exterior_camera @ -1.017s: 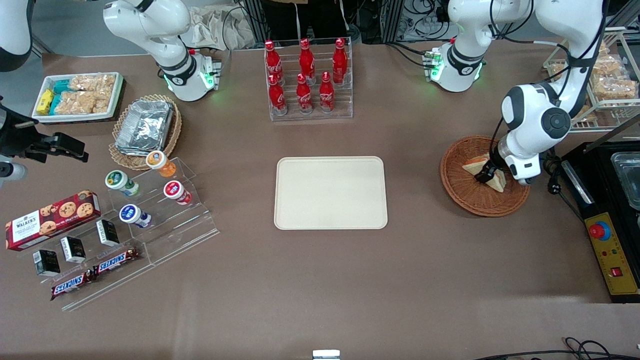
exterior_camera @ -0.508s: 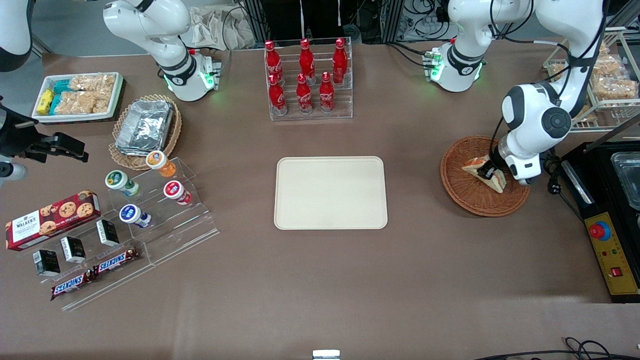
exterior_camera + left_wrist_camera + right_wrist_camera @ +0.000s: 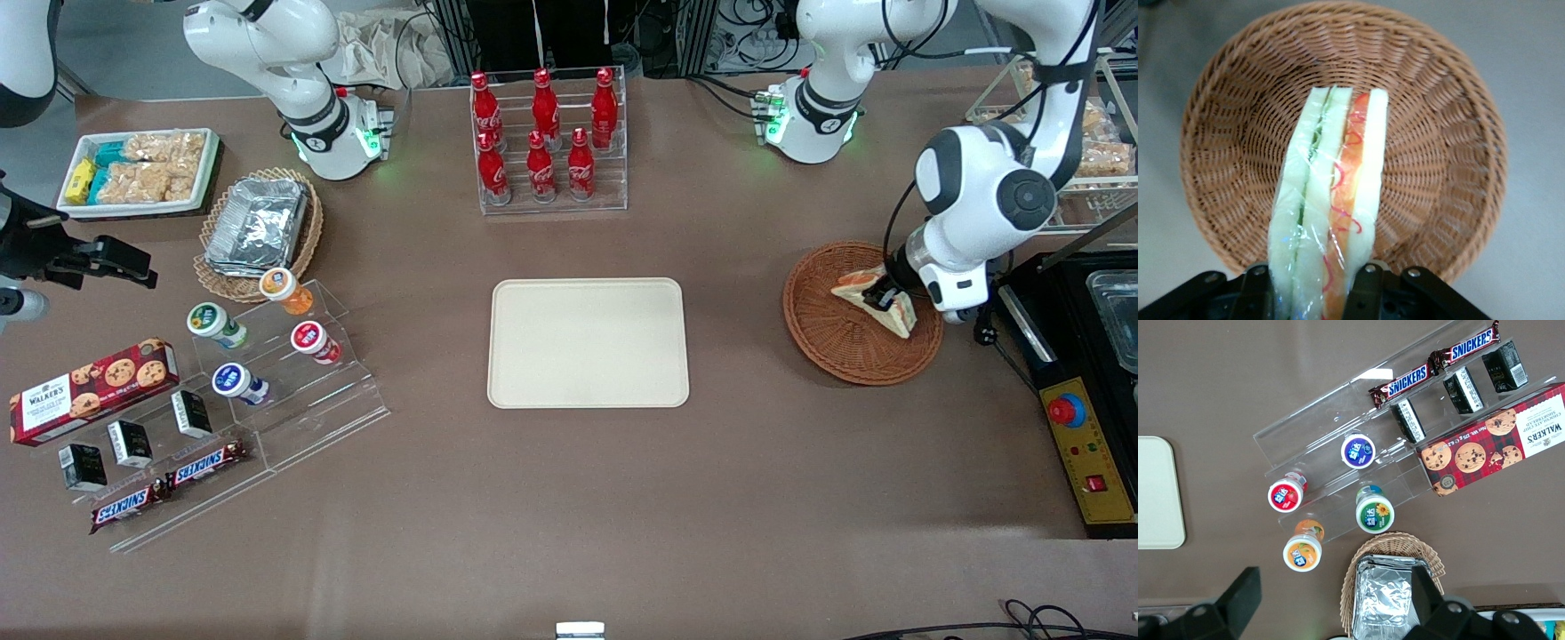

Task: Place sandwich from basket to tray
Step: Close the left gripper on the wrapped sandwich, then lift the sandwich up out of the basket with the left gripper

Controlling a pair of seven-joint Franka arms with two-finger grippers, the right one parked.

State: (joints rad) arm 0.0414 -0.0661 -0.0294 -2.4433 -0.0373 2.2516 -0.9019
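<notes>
The sandwich [image 3: 876, 298] [image 3: 1331, 200] is a plastic-wrapped white-bread wedge with orange-red and green filling. My left gripper [image 3: 882, 296] [image 3: 1313, 287] is shut on it, one black finger on each bread face. It hangs lifted above the round reddish-brown wicker basket [image 3: 831, 342] [image 3: 1438, 153], whose floor shows bare under it. The cream-beige tray [image 3: 588, 343] lies flat mid-table, well away from the basket toward the parked arm's end, with nothing on it.
A rack of red cola bottles [image 3: 544, 138] stands farther from the front camera than the tray. A black machine with a red button [image 3: 1080, 418] sits beside the basket at the working arm's end. An acrylic stand with cups and snack bars [image 3: 240, 391], a foil-container basket [image 3: 258, 227] and a white snack bin [image 3: 138, 169] lie toward the parked arm's end.
The gripper has risen with the sandwich held in it, lifting the wedge off the basket floor and shifting slightly toward the working arm's end. The arm's elbow moved the same way.
</notes>
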